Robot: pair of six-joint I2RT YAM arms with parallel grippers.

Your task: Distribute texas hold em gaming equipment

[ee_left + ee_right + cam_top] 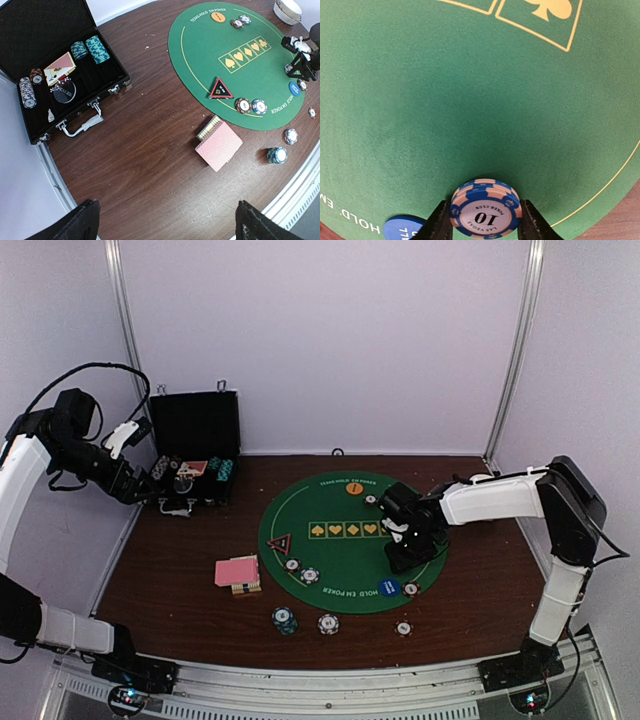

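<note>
Poker chip (486, 210) front and centre here, blue and pink with a 10 on its face. It is pinched by its edges in the right end effector (485, 224), whose jaws are part closed, one on each side of it. It hangs low over the near-right part of the green mat (445, 100), just beside the blue disc (402, 227). Whether its underside touches the felt, I can't tell from here.

Over on the other side, the left end effector (167, 225) is spread wide with nothing in it, hovering above the counter (180, 560) near the open black case (107, 92), where more chips sit.

The playing cards (237, 572) lie just off the mat's left edge. The triangle marker (279, 542) and the orange disc (353, 488) are on the felt.

This looks like a placing step. To do it well, bring the chip down flat until the felt takes its weight. Keep it off the blue disc so the two don't overlap. Part the jaws only a little, evenly, so neither finger flicks the chip on edge. Then rise straight up, because a sideways drag could roll it across the mat.
</note>
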